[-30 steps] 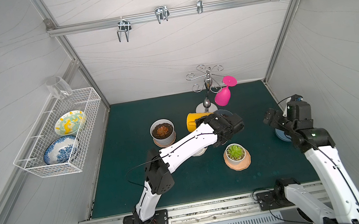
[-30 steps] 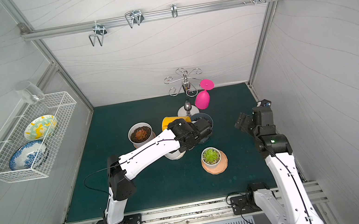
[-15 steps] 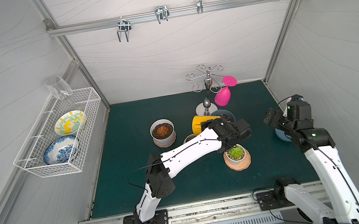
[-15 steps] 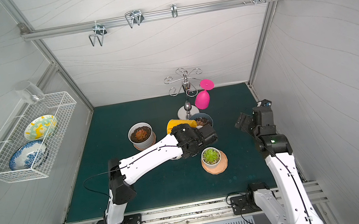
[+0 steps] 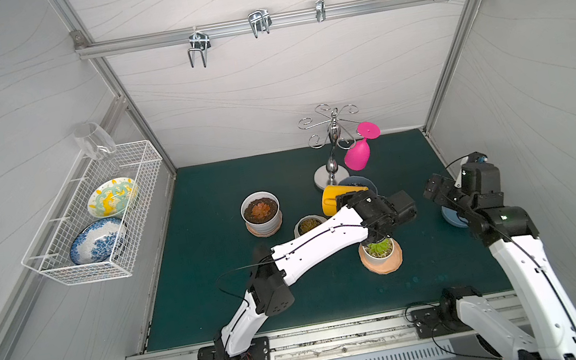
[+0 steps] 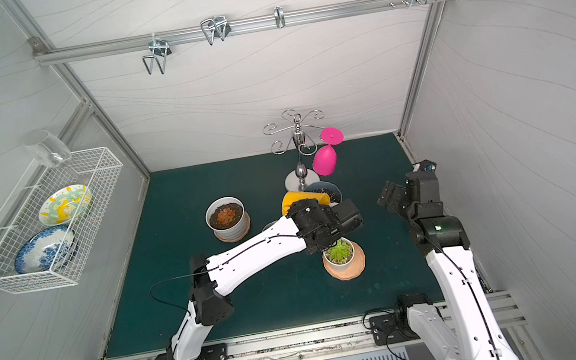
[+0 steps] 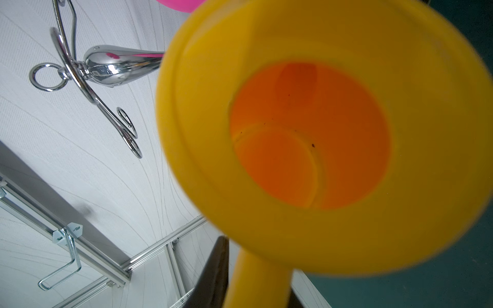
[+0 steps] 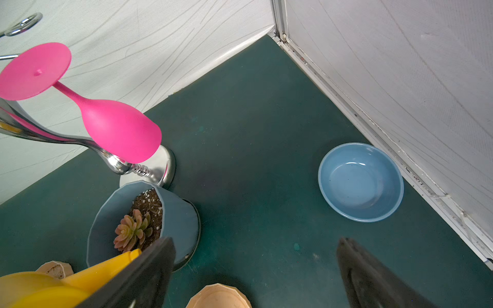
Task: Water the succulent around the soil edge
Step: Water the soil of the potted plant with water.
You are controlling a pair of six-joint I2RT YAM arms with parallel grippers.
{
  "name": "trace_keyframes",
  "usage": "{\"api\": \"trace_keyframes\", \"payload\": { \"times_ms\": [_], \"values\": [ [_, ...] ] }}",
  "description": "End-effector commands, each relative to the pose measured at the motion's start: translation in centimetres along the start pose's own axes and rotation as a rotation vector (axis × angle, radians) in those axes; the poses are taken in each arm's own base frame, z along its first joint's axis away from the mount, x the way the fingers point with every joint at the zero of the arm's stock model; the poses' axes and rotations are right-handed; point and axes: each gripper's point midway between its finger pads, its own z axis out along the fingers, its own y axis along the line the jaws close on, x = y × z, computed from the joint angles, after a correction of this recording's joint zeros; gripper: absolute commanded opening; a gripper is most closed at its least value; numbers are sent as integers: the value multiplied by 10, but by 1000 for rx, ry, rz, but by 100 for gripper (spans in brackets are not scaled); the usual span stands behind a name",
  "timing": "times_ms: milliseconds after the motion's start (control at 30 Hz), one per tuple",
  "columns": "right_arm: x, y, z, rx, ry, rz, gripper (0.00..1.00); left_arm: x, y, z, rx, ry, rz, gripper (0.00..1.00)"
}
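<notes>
The left gripper (image 7: 254, 285) is clamped tight on the handle of the yellow can (image 5: 336, 197). At the bottom of the left wrist view a dark finger shows on either side of that handle. The can fills most of that view, its round mouth opening onto an orange inside.

In both top views the can lies tipped on its side just right of centre, and the left arm's black wrist is right beside it. Just below that wrist in the frame stands the green succulent (image 5: 379, 248) in its white pot (image 5: 384, 265). The wrist hides the far edge of the pot's rim.

The can's spout (image 8: 106, 266) pokes into the lower left of the right wrist view. Its tip shows against a blue pot (image 8: 176, 218) with a pinkish succulent (image 8: 132, 232), but I cannot tell whether it hangs over that soil.

The right gripper (image 8: 254, 241) gapes wide with nothing between its fingers, above the green mat (image 5: 216, 278) at the right of the frame. A blue bowl (image 8: 360, 181) sits near it by the wall. A pink glass (image 5: 358, 154) hangs on the chrome stand (image 5: 330, 135) at the back.
</notes>
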Motion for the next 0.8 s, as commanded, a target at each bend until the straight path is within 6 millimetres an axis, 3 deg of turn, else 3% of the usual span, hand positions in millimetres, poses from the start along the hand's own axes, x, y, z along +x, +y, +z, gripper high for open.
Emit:
{"api": "trace_keyframes", "payload": {
  "times_ms": [0, 267, 433, 633, 767],
  "values": [
    [-8, -1, -7, 2, -27, 21, 99, -3, 20, -14, -22, -52, -109, 0],
    [-8, -2, -6, 7, -24, 22, 99, 11, 34, -33, 29, -128, -275, 0],
    [-6, -1, -6, 5, -19, 22, 99, 33, 35, -42, 68, -126, -367, 0],
    [-5, 1, -9, -11, -6, 21, 99, 71, 24, -56, 146, -88, -505, 0],
    [-2, 2, -16, -22, 10, 16, 99, 82, 3, -70, 225, -91, -568, 0]
  ]
}}
